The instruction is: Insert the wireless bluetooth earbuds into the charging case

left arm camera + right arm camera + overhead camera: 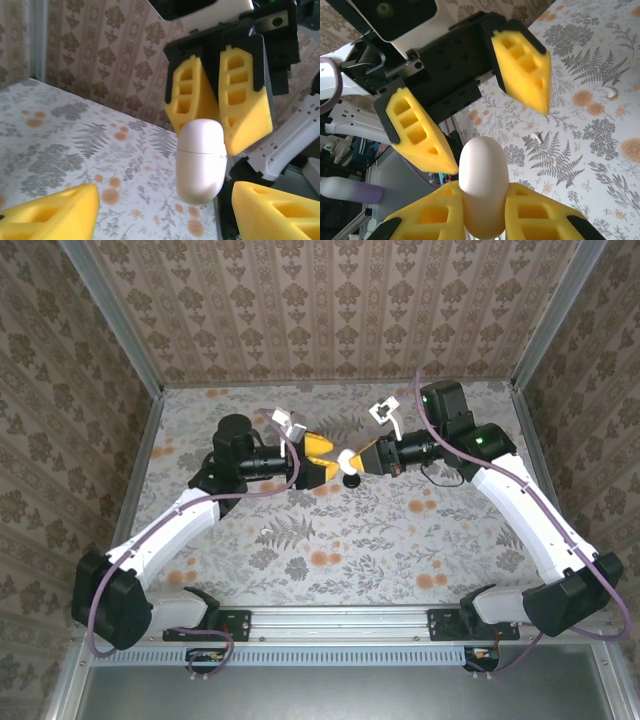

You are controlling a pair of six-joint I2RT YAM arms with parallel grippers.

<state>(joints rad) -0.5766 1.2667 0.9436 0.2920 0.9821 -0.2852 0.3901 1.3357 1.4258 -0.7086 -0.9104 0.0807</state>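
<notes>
**Case held aloft, earbuds still outside**

I hold the charging case (482, 170), white and closed, clamped in the right end effector (482, 202). The left end effector (498, 139) is spread wide about its free end. The earbuds (609, 91) lie loose on the table (600, 165). Opening and insertion remain, I judge.

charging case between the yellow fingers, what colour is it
Plain white. The smooth oval plastic charging case shows best in the left wrist view.
</notes>
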